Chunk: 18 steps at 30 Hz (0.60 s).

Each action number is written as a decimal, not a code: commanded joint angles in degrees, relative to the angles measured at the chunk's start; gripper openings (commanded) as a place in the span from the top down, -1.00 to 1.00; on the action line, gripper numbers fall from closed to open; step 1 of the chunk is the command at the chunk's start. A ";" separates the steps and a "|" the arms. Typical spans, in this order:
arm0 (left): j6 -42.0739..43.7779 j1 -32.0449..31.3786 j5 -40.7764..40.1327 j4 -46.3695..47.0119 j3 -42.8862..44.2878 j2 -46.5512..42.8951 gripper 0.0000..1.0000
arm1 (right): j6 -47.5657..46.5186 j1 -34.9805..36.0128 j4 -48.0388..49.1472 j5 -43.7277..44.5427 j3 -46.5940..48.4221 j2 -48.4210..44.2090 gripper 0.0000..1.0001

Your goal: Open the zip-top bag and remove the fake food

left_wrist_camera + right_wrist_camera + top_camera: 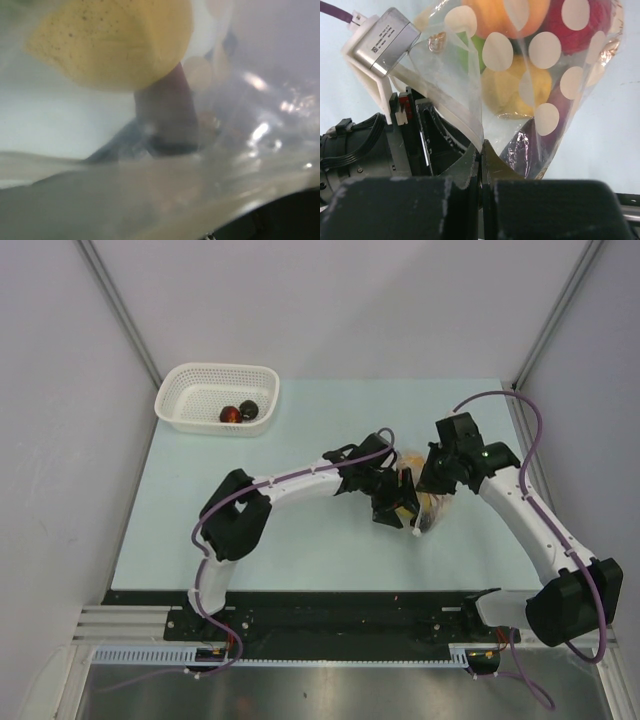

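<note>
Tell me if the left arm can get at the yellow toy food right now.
Probably not: the yellow toy food lies inside the zip-top bag, clear film between it and the left gripper; the right gripper pinches the bag's edge.

This is a robotics lab cell: plain white panel walls (50, 440) framed by bare aluminium struts (120, 310) box in a pale blue-green table (300, 560). Two white-and-black robot arms (296, 480) trailing purple cables (500, 394) are bolted to a black plate (330, 620) at its near edge.

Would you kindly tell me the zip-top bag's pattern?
The zip-top bag is clear with white dots; the right wrist view shows it best.
</note>
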 commanded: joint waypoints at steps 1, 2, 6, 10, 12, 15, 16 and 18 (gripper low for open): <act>-3.42 -1.84 4.14 7.81 0.35 0.59 -0.43 | 3.37 2.35 2.33 -1.48 -1.16 -1.05 1.00; -4.13 -1.93 4.49 8.69 0.35 0.68 -0.43 | 3.72 2.62 2.50 -1.21 -1.16 -1.14 1.00; -8.26 -2.81 6.25 16.67 -0.35 1.82 -0.36 | 4.60 3.58 2.59 -0.60 -1.42 -1.14 1.00; -14.31 -3.42 4.68 24.48 -3.78 0.77 -0.18 | 5.04 3.67 3.21 1.07 -1.42 -2.54 1.00; -14.95 -3.51 4.15 25.48 -4.49 0.42 -0.33 | 5.48 3.41 3.47 0.90 -1.42 -3.16 1.00; -13.63 -3.60 4.76 25.49 -3.52 0.86 -0.47 | 5.39 2.88 3.12 0.11 -1.34 -3.42 1.00; -12.41 -3.69 4.76 25.57 -3.43 0.77 -0.48 | 5.31 2.79 2.95 -0.32 -1.34 -3.51 1.00; -11.00 -3.86 4.67 25.66 -2.73 1.38 -0.53 | 5.39 2.79 3.03 -1.20 -1.42 -3.60 1.00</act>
